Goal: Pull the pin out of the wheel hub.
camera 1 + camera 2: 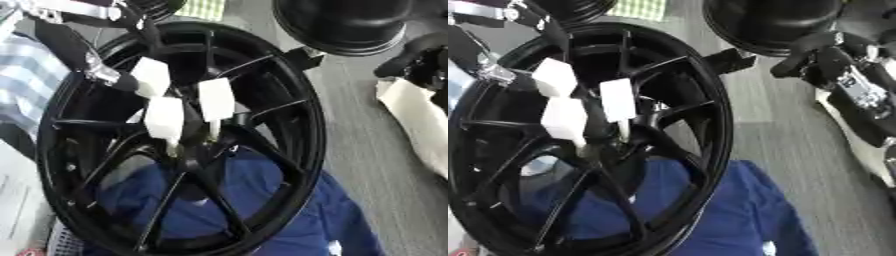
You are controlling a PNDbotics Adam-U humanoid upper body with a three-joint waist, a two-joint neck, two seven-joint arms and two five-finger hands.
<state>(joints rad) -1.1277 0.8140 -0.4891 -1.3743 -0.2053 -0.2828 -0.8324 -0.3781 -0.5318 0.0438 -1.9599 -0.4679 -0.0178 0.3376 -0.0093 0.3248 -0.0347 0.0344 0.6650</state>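
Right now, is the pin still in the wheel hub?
Apparently in: the left hand's fingers are at the wheel's rim, away from the hub; the pin itself is indistinct.

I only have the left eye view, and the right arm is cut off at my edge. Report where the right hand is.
Observer: In the right eye view the right hand is off to the right of the wheel, just below the black dome.
Operator: Confirm whether it touches the wheel.
Observer: It does not. A strip of grey floor shows between it and the wheel rim.
Operator: Tell me what is under that arm.
Observer: The forearm, with a silver patch on it, lies across the white object by the right edge.
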